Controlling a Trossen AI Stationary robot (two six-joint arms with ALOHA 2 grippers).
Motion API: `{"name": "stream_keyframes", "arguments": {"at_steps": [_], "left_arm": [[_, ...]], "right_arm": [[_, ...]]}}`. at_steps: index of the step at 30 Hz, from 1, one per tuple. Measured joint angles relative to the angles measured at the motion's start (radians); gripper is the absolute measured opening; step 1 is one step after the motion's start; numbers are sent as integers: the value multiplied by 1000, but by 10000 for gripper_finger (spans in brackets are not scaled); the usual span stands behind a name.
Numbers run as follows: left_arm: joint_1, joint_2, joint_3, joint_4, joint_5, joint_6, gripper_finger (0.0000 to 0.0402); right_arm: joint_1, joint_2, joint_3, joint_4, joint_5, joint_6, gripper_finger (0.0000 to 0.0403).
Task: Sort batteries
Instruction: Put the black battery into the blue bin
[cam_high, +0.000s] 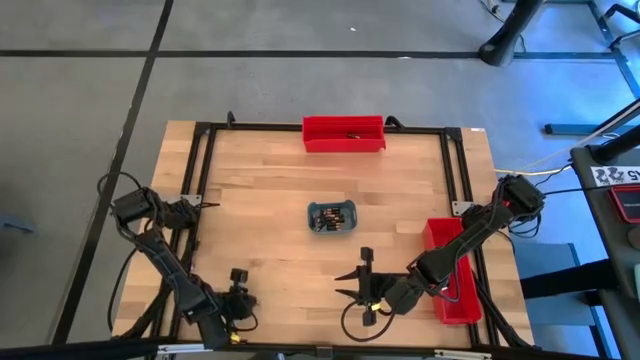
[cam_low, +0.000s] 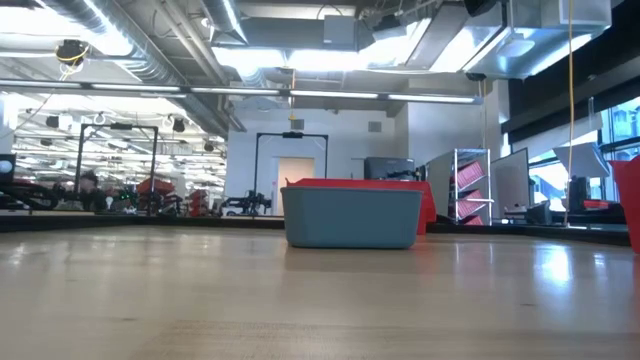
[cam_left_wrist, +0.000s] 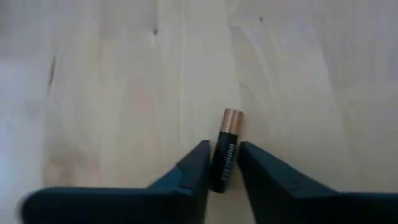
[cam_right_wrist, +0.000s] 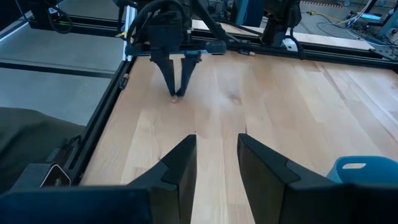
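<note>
A black battery (cam_left_wrist: 224, 163) with a copper-coloured end sits between the fingers of my left gripper (cam_left_wrist: 224, 149), which is closing on it near the table's front left (cam_high: 238, 287). In the right wrist view that gripper (cam_right_wrist: 177, 93) points down at the wood. My right gripper (cam_right_wrist: 216, 158) hovers open at the front middle (cam_high: 350, 286), with nothing between its fingers. The grey-blue tray (cam_high: 331, 216) at the table's centre holds several batteries. One battery (cam_high: 351, 134) lies in the far red bin (cam_high: 344, 133). My left gripper has the battery's black body (cam_left_wrist: 222, 177) between its two fingers, which lie along the battery. The copper end (cam_left_wrist: 232, 119) sticks out past the fingertips. The fingers slant down from above. Whether the battery is clear of the wood, I cannot tell.
A second red bin (cam_high: 452, 270) lies along the right side, close to the right arm. A black frame (cam_high: 200, 160) runs round the wooden top. In the low view the tray (cam_low: 350, 215) stands in front of the far bin (cam_low: 360, 184).
</note>
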Motion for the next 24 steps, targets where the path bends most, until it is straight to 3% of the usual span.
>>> {"name": "stream_keyframes", "arguments": {"at_steps": [3, 6, 12, 16, 20, 24], "left_arm": [[3, 1, -13, 45, -24, -24, 26], [4, 7, -16, 57, -96, -114, 17], [25, 18, -26, 72, -359, -185, 10], [70, 14, -20, 150, -603, -207, 1], [98, 14, -19, 290, -770, -120, 2], [102, 14, -19, 403, -805, 13, 2]], "right_arm": [[0, 3, 0, 2, 0, 10, 117], [-9, 29, 0, 11, -8, 25, 117], [-47, 121, -1, 80, -63, 14, 123], [-83, 148, -2, 190, -158, -38, 156], [-113, 147, -2, 289, -297, -56, 198], [-133, 140, 1, 308, -363, -56, 224]]}}
